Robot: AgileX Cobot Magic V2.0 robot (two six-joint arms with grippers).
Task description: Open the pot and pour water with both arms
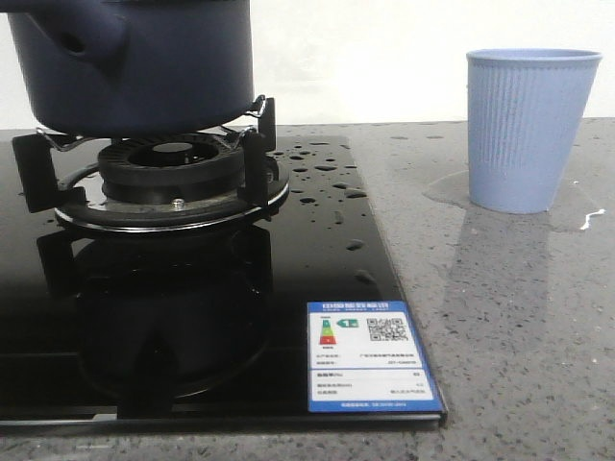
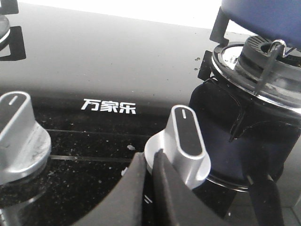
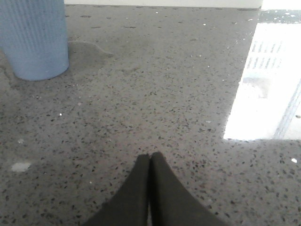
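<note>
The dark navy pot [image 1: 144, 62] stands on the burner grate [image 1: 163, 173] of the black glass stove, its stubby hollow handle [image 1: 82, 38] pointing front left; its top is out of view. An edge of it shows in the left wrist view [image 2: 263, 16]. The light blue ribbed cup [image 1: 528, 130] stands upright on the grey counter to the right, also in the right wrist view [image 3: 33, 37]. My left gripper [image 2: 149, 157] is shut and empty, low over the stove front by a silver knob [image 2: 186, 143]. My right gripper [image 3: 149, 157] is shut and empty, low over the counter, apart from the cup.
Water drops [image 1: 322, 178] lie on the stove glass right of the burner, and a puddle [image 1: 447, 187] surrounds the cup's base. A second silver knob [image 2: 19, 134] sits further along the stove front. An energy label [image 1: 370, 355] is at the stove's front right corner.
</note>
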